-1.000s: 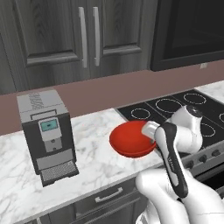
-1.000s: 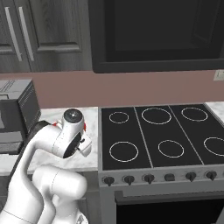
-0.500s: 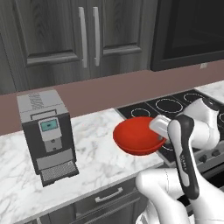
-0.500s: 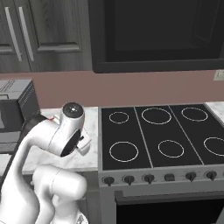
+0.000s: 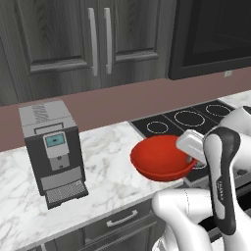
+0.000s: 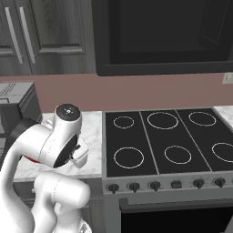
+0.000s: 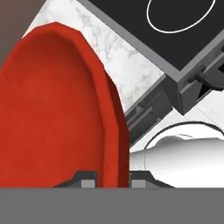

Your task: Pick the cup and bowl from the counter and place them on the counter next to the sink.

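Gripper (image 7: 113, 177) pinching bowl (image 5: 162, 157) rim | bowl: glossy red, wide, shallow, lifted above counter (image 5: 103, 157)

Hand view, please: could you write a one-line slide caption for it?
Tool pinching the rim of the red bowl, above counter and stovetop.

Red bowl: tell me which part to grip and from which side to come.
Grip the thin rim of the red bowl, one of the fingers inside the wall and one outside, coming from the stovetop side. It is too wide to span whole, and the gripper already pinches that edge this way with the bowl off the counter.
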